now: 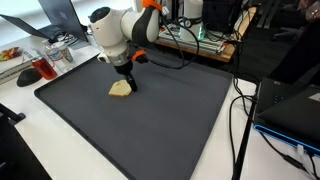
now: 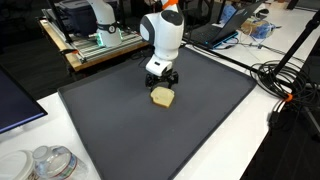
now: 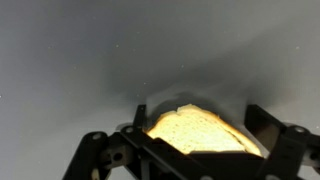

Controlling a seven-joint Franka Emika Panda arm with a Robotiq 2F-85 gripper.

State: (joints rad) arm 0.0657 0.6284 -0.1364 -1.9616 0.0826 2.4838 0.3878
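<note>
A pale yellow slice of bread (image 1: 121, 90) lies flat on the dark mat (image 1: 170, 120), and it also shows in the other exterior view (image 2: 162, 97). My gripper (image 1: 126, 76) is low at its edge, pointing down, in both exterior views (image 2: 161, 78). In the wrist view the bread (image 3: 200, 132) fills the gap between my two black fingers (image 3: 200, 150), which stand wide apart on either side of it. The fingers look open, close to the bread's edges. The lower part of the bread is hidden behind the gripper body.
The mat (image 2: 200, 120) covers most of the white table. A red cup and clutter (image 1: 40, 68) stand off one corner. A wooden bench with electronics (image 2: 95, 45) is behind, cables (image 2: 285, 85) run along one side, and a round container (image 2: 50, 162) sits near a corner.
</note>
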